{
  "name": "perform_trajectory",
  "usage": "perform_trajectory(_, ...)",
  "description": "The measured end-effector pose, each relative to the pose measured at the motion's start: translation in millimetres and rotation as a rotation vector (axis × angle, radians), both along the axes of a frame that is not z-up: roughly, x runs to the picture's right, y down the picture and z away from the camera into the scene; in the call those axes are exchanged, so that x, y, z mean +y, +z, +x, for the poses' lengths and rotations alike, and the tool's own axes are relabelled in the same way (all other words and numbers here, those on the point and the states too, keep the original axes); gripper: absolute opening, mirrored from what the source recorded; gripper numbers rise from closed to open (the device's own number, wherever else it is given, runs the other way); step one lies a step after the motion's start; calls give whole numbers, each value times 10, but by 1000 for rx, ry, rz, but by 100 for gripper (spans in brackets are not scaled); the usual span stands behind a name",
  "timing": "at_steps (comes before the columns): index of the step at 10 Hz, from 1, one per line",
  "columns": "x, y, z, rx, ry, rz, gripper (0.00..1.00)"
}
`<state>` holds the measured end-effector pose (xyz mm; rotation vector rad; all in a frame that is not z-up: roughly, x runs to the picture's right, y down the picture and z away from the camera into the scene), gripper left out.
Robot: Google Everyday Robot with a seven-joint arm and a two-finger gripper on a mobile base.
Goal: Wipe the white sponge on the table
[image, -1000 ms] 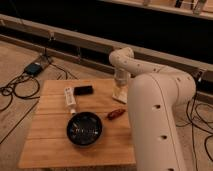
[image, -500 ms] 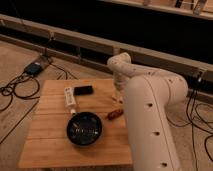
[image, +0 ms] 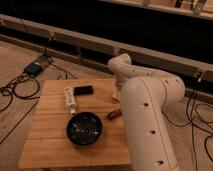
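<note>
Okay, white sponge (image: pixel 116 97): we only get a pale patch at the right edge of the table (image: pixel 47 142), directly under the wrist, and we take that for it. It is too hidden to be sure.

The gripper (image: pixel 119 90) hangs at that same spot, pointing down, mostly covered by the arm (image: pixel 147 115). The tool stands part open, but we cannot tell whether it has hold of anything.

Step in hand, as we judge it: reaching or gripping the sponge. No wiping stroke shows yet.

Next move calls for a firm hold on the sponge, pressed flat on the wood. Then a sweep inward across the planks, steering past the clutter.

- A small red-brown item (image: pixel 114 114) lies just beside the patch, toward the near side.
- The black bowl (image: pixel 84 129) sits mid-table, something dark and unclear inside.
- A flat black block (image: pixel 83 90) and a long white item (image: pixel 70 98) lie near the far-left part, just beside each other.

Writing: the long white item carries dark markings, but we can't read them. No brand or label is legible anywhere, the arm included.
</note>
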<state>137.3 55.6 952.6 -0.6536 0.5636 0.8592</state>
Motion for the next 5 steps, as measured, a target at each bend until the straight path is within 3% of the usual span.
perform_trajectory(2,14,28,41,22,3,3,62)
perform_trajectory(5,26,31,92,52,21,0,34)
